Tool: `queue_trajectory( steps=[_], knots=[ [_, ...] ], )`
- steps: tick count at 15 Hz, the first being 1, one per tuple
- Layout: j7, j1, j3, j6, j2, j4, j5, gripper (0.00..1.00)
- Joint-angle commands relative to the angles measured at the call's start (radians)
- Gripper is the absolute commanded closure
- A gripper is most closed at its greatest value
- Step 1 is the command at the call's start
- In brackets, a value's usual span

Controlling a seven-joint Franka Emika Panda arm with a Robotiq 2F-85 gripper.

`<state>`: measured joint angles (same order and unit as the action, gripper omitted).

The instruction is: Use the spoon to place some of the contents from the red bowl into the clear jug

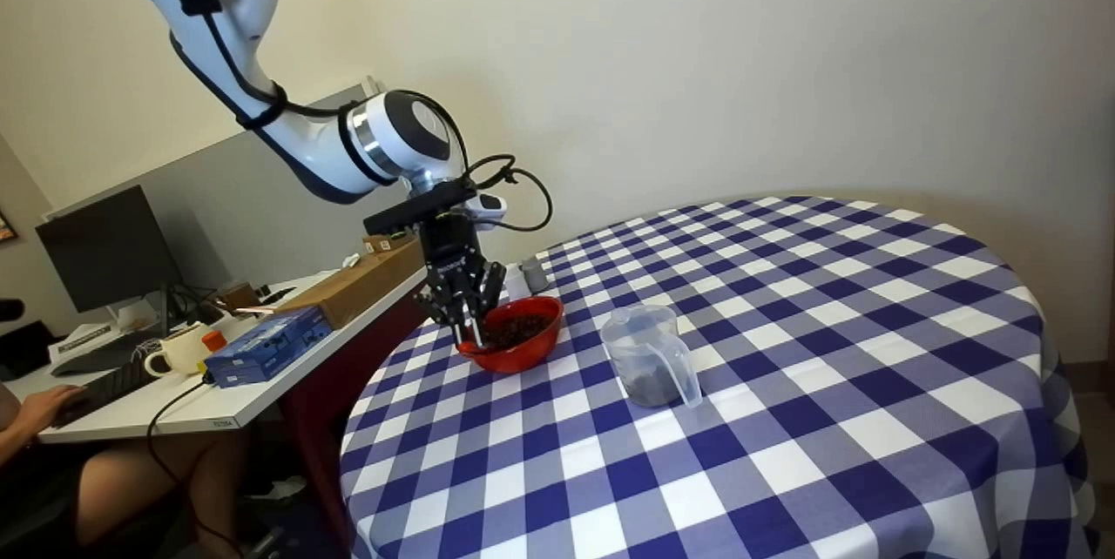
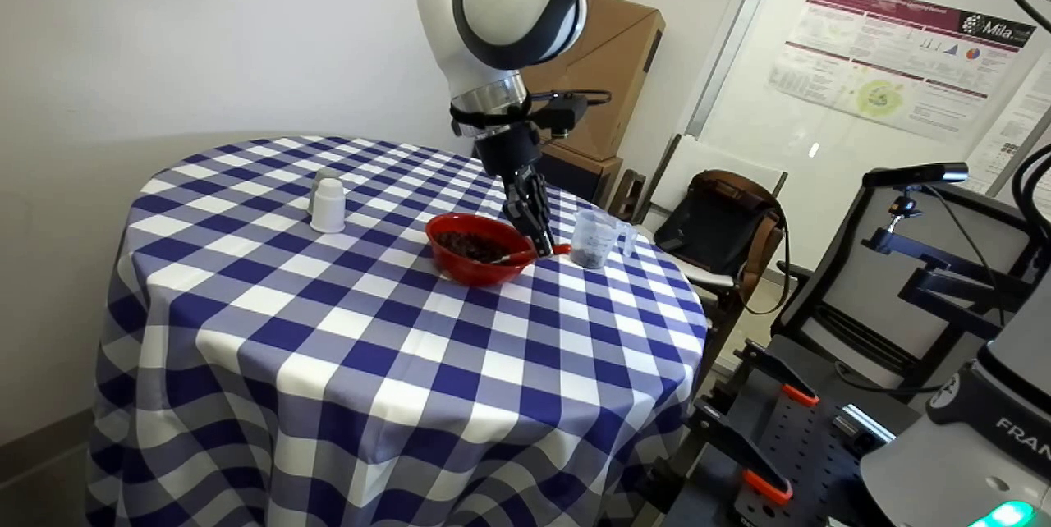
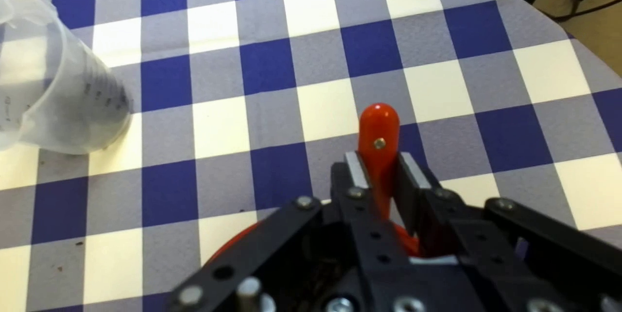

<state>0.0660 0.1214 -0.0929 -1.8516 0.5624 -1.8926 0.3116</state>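
Observation:
The red bowl (image 1: pixel 540 350) stands on the checked table with a dark heap of contents (image 2: pixel 468 245) inside. The spoon's red handle (image 2: pixel 562 249) lies across the bowl's rim and its far part reaches into the bowl. My gripper (image 3: pixel 381 171) points down at the rim, its fingers close on both sides of the handle, and looks shut on it. The handle's rounded end (image 3: pixel 379 125) sticks out beyond the fingertips. The spoon's head is not clear to see. The clear jug (image 1: pixel 640 350) stands upright beside the bowl, apart from it; its lower part looks dark grey.
A white shaker (image 2: pixel 328 205) and a grey shaker (image 1: pixel 534 274) stand behind the bowl. The jug also shows at the left of the wrist view (image 3: pixel 87 108). A desk with a blue box (image 1: pixel 270 346) adjoins the table, and a person sits at it.

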Motion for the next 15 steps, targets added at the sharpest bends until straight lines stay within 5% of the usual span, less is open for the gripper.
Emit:
queue_trajectory(
  steps=[1, 15],
  knots=[
    [0.022, -0.012, -0.017, -0.058, -0.099, -0.096, -0.059, 0.95],
    [0.039, -0.053, 0.0, -0.151, -0.233, -0.239, -0.139, 0.95]
  ],
)
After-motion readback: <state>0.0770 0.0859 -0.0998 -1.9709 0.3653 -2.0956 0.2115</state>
